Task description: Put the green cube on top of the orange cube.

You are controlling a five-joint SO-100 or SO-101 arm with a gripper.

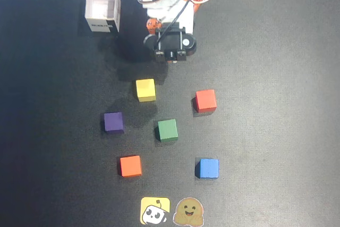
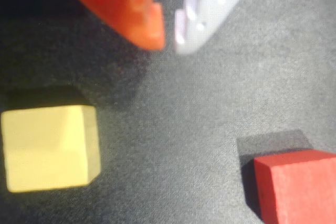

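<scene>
In the overhead view the dark-green cube (image 1: 168, 129) sits on the black mat near the middle. The bright-orange cube (image 1: 130, 166) sits apart from it, lower left. Neither shows in the wrist view. My gripper (image 2: 169, 43) enters the wrist view from the top. Its orange finger (image 2: 131, 9) and white finger (image 2: 210, 3) have their tips nearly together, with nothing between them. It hovers above bare mat. In the overhead view the arm's wrist (image 1: 172, 43) is at the top, well above the green cube.
A yellow cube (image 1: 145, 90) (image 2: 47, 148) and a red cube (image 1: 205, 100) (image 2: 296, 184) lie just below the gripper. A purple cube (image 1: 113, 122) and a blue cube (image 1: 208, 168) flank the task cubes. A white open box (image 1: 102, 9) stands top left. Two stickers (image 1: 172, 211) mark the bottom edge.
</scene>
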